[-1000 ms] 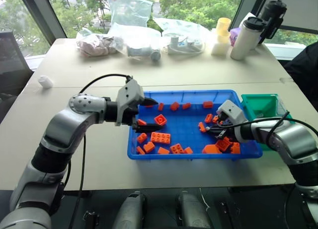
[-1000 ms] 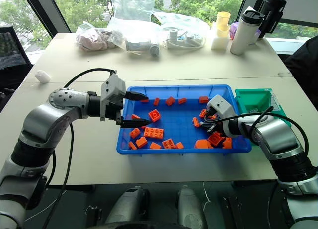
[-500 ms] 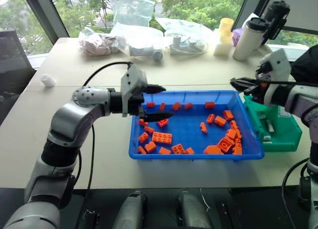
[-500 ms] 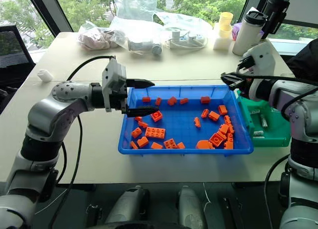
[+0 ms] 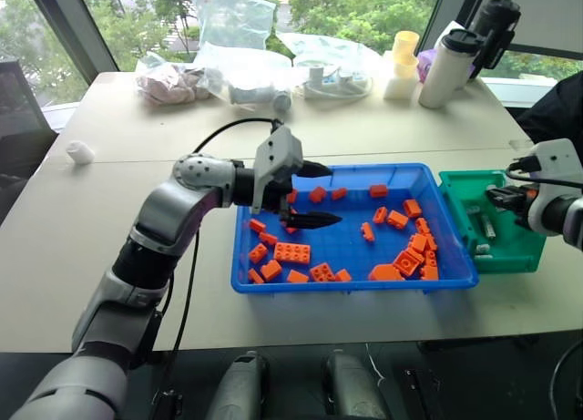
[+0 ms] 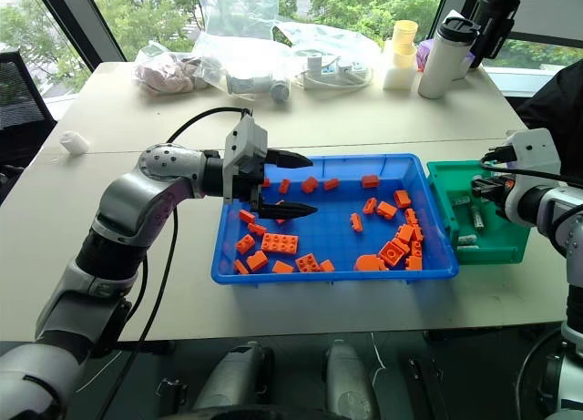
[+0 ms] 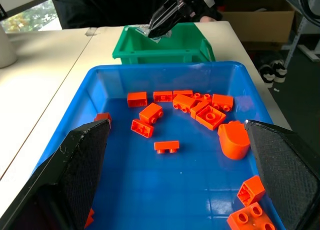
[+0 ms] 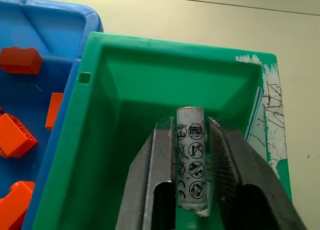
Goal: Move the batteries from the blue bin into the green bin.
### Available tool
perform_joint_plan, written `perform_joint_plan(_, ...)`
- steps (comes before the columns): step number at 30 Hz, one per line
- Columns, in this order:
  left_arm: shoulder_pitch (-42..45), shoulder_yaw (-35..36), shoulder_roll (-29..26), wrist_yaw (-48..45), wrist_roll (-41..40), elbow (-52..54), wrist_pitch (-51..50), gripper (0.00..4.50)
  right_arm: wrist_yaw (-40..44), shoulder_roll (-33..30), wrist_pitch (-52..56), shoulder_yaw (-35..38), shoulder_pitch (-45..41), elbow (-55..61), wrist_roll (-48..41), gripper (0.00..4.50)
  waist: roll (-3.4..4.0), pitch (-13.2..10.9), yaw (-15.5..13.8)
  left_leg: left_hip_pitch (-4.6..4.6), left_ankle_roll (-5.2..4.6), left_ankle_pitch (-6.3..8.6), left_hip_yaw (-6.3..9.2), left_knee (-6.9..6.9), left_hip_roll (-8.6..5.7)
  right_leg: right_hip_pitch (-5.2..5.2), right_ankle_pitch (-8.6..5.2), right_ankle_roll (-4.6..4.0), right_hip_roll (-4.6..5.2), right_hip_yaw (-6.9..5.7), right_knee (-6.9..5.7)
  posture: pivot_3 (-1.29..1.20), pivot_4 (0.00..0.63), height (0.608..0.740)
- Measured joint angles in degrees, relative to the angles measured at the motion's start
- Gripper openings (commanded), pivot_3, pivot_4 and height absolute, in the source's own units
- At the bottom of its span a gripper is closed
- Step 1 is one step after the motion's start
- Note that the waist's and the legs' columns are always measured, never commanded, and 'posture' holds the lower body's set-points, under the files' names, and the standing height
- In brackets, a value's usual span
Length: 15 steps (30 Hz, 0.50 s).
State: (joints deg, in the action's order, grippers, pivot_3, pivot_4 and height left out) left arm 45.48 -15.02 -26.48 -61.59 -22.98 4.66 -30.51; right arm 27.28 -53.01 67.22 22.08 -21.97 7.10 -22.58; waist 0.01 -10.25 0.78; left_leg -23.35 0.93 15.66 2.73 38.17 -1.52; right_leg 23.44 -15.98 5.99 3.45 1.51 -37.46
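Right wrist view: my right end effector (image 8: 190, 162) pinches a battery (image 8: 190, 157) above the green bin (image 8: 125, 90); I should release next.

Under the right gripper (image 8: 192, 200), the green bin (image 8: 125, 120) lies open. Orange bricks (image 7: 200, 108) crowd the blue bin (image 7: 120, 75) ahead of the left gripper (image 6: 290, 181); nearer it, bare floor shows.
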Motion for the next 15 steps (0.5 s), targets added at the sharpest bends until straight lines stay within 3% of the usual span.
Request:
perform_joint_plan(3,0.00,0.03,0.00,-0.37,0.13,-0.13,0.03,4.50,0.12,-0.41,0.40,0.06,-0.03,0.15,-0.04,4.00,0.00,0.00,-0.08,-0.01,0.00,0.00,0.00,0.00,-0.01,0.00,0.00,0.00,0.01,0.00,0.01,0.00,0.150,0.740)
perform_joint_plan(10,-0.19,4.06,-0.88,0.73,-2.00,-0.36,-2.10,4.50,2.17,-0.79,-2.55,0.71,-5.84,0.54,-1.72,4.00,0.01,0.00,0.20,0.00,0.00,0.00,0.00,-0.01,0.03,0.03,0.00,0.00,-0.03,0.00,-0.01,0.00,0.150,0.740)
perform_joint_plan(15,-3.96,12.83,-8.88,1.03,-7.65,3.47,-9.39,4.50,12.32,-0.43,-7.63,5.46,-2.65,6.08,-9.74,4.00,0.00,-0.01,-0.03,-0.03,0.00,0.00,0.10,-0.05,0.09,0.02,0.00,0.00,-0.11,-0.02,0.05,0.00,0.150,0.740)
